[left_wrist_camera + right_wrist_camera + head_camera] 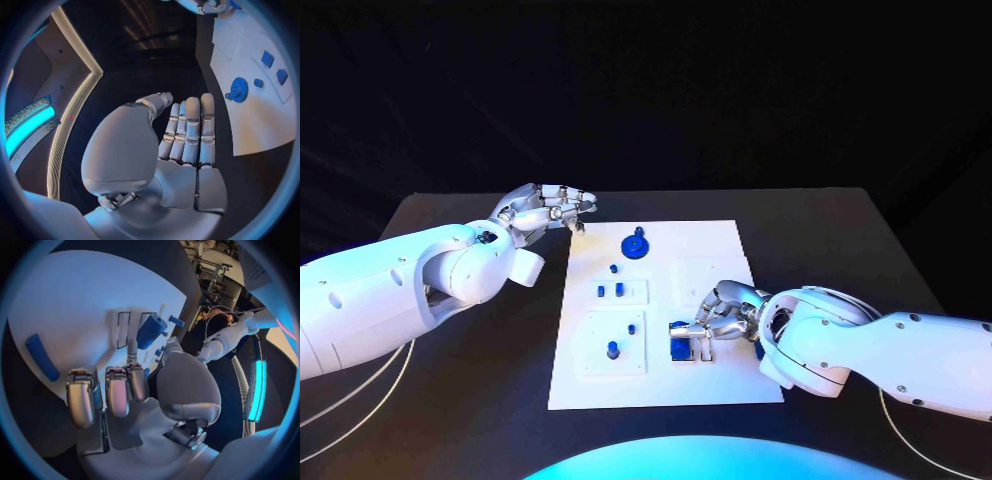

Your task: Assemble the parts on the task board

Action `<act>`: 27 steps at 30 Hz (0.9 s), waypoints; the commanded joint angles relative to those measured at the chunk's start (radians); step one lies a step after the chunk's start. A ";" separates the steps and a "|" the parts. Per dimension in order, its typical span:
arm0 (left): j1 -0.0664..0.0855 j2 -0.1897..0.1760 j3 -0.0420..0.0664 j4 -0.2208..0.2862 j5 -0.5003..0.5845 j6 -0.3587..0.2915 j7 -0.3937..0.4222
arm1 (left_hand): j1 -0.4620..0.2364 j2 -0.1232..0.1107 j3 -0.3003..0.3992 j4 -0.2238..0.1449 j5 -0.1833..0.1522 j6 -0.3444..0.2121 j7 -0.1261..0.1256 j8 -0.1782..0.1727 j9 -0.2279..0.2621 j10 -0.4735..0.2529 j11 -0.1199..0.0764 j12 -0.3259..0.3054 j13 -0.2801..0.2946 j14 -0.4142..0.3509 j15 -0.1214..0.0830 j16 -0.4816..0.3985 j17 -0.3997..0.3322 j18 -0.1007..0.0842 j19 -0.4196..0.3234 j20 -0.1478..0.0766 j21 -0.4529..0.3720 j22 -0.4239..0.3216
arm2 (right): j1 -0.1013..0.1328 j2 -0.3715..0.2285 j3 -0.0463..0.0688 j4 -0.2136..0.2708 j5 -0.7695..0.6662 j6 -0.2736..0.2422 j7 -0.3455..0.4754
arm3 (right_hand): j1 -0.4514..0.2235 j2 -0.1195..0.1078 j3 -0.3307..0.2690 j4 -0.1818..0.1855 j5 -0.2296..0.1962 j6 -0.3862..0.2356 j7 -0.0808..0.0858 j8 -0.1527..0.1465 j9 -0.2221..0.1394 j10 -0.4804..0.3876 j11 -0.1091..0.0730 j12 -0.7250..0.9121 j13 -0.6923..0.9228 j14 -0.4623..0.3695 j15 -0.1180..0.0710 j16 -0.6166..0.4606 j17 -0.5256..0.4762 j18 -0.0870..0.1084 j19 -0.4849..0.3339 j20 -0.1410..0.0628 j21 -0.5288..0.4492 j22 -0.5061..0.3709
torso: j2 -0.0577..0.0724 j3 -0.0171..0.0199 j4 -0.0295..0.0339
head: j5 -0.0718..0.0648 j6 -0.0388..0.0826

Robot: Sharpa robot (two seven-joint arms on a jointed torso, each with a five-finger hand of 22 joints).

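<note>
My right hand (718,322) hovers over a blue part (152,330) right of the task board's middle — stiff, light, slippery; left hand (545,210) empty, fingers straight.

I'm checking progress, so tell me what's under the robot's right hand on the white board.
The silver right hand hovers above the white task board over a blue block part right of the board's middle. Its fingers cover part of the block, so whether it is seated there cannot be seen.
</note>
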 commanded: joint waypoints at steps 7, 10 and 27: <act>0.000 -0.001 0.001 0.004 -0.002 0.009 0.004 | 0.000 0.008 0.000 0.002 0.003 0.001 -0.005 0.004 0.001 -0.005 0.001 0.006 -0.001 -0.006 0.001 -0.006 -0.002 0.014 0.000 0.004 -0.006 -0.002 | -0.001 -0.030 0.000 0.032 -0.040 0.012 0.022 | 0.122 0.076 0.019 -0.009 0.058 -0.008 0.000 0.005 0.008 0.036 -0.006 0.001 0.161 0.090 -0.007 0.001 0.181 -0.014 0.105 -0.006 0.004 0.263 | 0.000 0.0006 -0.0003 | -0.002 0.001; 0.000 -0.003 0.001 0.004 -0.002 0.008 0.004 | 0.000 0.008 0.000 0.002 0.003 0.001 -0.005 0.004 0.001 -0.005 0.001 0.006 -0.001 -0.006 0.001 -0.006 -0.002 0.014 0.000 0.004 -0.006 -0.002 | -0.002 -0.044 0.000 0.051 -0.043 0.026 0.030 | 0.175 0.075 0.020 -0.012 0.085 -0.008 -0.001 0.004 0.009 0.039 -0.007 0.006 0.164 0.090 -0.008 0.001 0.182 -0.014 0.105 -0.007 0.004 0.263 | 0.000 0.0014 -0.0007 | -0.001 0.000; 0.000 -0.002 0.000 0.002 -0.002 0.008 0.003 | 0.000 0.008 0.000 0.002 0.003 0.001 -0.005 0.004 0.001 -0.005 0.001 0.006 -0.001 -0.006 0.001 -0.006 -0.002 0.014 0.000 0.004 -0.006 -0.002 | -0.004 -0.040 0.000 0.061 -0.072 0.047 0.004 | 0.198 0.082 0.020 -0.007 0.103 0.004 -0.004 0.007 0.010 0.044 -0.010 0.015 0.170 0.092 -0.010 0.004 0.190 -0.014 0.105 -0.009 0.004 0.263 | 0.000 0.0007 0.0010 | -0.005 -0.007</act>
